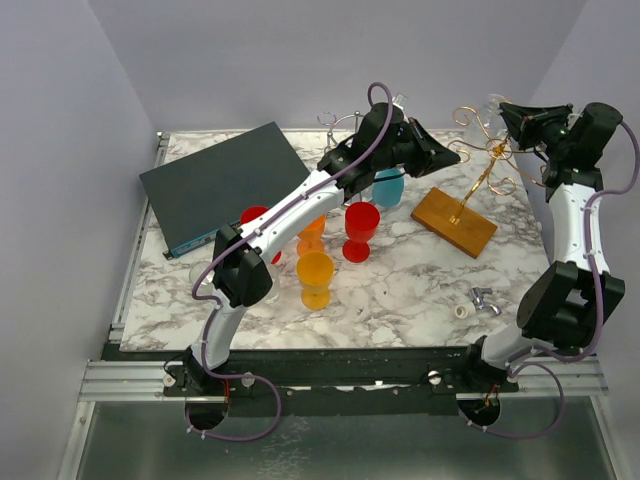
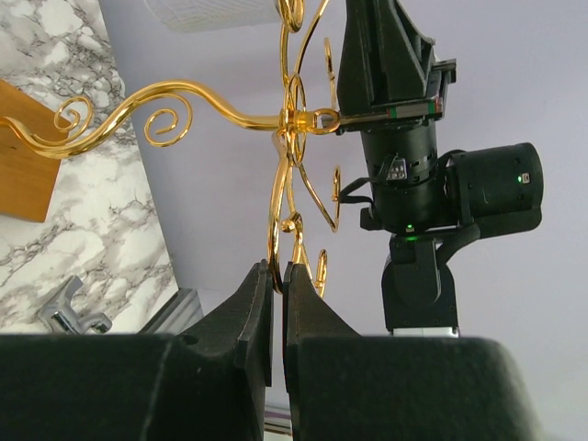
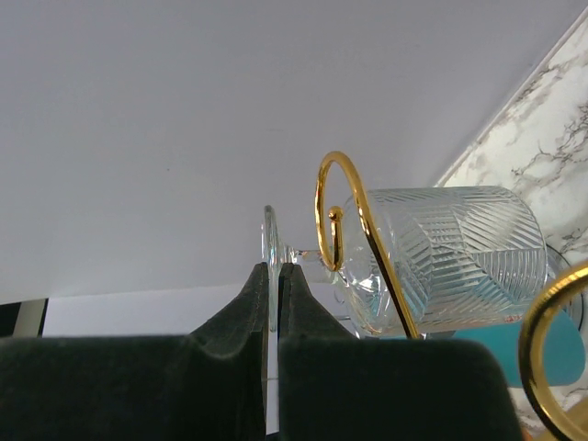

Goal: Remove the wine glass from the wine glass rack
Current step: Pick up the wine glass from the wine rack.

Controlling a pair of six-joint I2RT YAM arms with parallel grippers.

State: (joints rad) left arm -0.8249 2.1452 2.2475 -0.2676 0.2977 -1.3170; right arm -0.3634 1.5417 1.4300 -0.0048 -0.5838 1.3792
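Note:
The gold wire wine glass rack (image 1: 487, 165) stands on a wooden base (image 1: 455, 222) at the back right of the marble table. A clear ribbed wine glass (image 3: 450, 257) hangs upside down in one gold hook (image 3: 338, 207) at the rack's top; the overhead view shows it faintly (image 1: 494, 104). My right gripper (image 3: 274, 268) is shut on the glass's thin foot disc and sits at the rack's top right (image 1: 505, 112). My left gripper (image 2: 277, 268) is shut on a gold wire of the rack (image 2: 280, 175), on the rack's left side (image 1: 452, 157).
Red (image 1: 362, 230), orange (image 1: 315, 278) and blue (image 1: 388, 187) goblets stand under the left arm. A dark flat box (image 1: 225, 185) lies at the back left. Small metal parts (image 1: 483, 298) lie near the front right. The right arm (image 2: 404, 138) is just to the right of the rack.

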